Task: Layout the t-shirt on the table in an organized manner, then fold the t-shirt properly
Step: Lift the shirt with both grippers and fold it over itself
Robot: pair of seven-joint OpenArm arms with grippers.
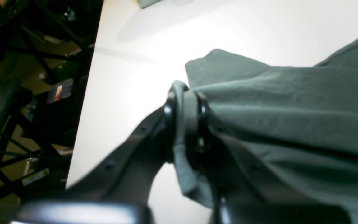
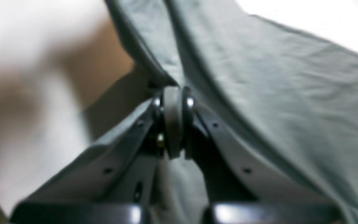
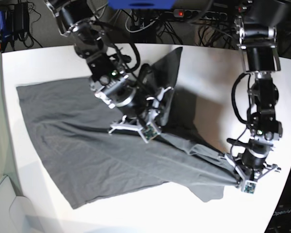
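Note:
The dark grey t-shirt (image 3: pixel 87 136) lies spread and rumpled across the white table (image 3: pixel 208 73), with one end running up to the far edge. My right gripper (image 3: pixel 154 116) is over the shirt's middle and is shut on a fold of cloth; the right wrist view shows the fold (image 2: pixel 172 121) pinched between the fingers. Near the table's right edge, my left gripper (image 3: pixel 233 175) is shut on a bunched corner of the shirt. In the left wrist view that cloth (image 1: pixel 183 124) is clamped between the pads, and the shirt (image 1: pixel 291 109) trails off to the right.
Cables and a power strip (image 3: pixel 203 14) lie behind the table, with a blue box (image 3: pixel 140 4) at the top. The table's edge (image 1: pixel 82 109) runs close to my left gripper, with dark frames and floor (image 1: pixel 26 93) beyond it.

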